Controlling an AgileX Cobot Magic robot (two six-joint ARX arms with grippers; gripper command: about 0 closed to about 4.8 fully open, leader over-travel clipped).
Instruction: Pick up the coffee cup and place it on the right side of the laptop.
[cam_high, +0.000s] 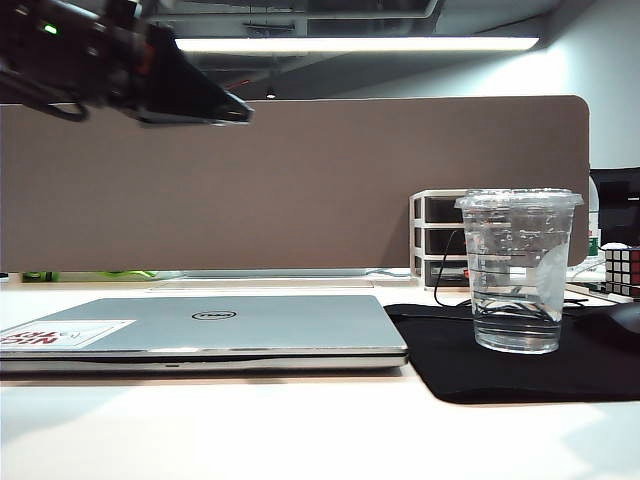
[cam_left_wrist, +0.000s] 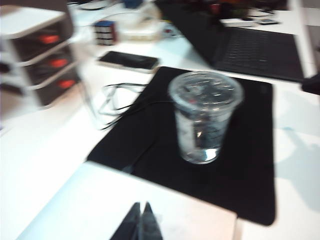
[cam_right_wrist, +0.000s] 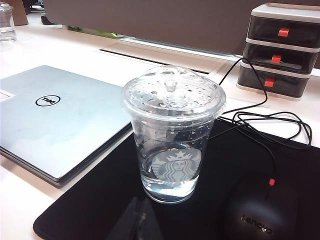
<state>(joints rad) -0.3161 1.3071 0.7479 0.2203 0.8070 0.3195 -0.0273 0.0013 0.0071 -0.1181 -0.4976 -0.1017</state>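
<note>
In the exterior view the clear, tapered plastic coffee cup (cam_high: 519, 270) with its flat clear lid stands upright on a black mat (cam_high: 520, 365) on the table, just right of the closed silver-grey Dell laptop (cam_high: 200, 330), while the left hand (cam_high: 225, 108) hangs high at the upper left, its fingers pressed together and empty. The left wrist view shows the same shut fingertips above the laptop lid, the cup well apart from them; being thin-walled, it will likely buckle under a hard squeeze. In the right wrist view the right hand (cam_right_wrist: 135, 220), apparently closed and holding nothing, sits near the cup, whose little water makes it light and easy to tip, so mid-wall below the lid seems the best hold.
</note>
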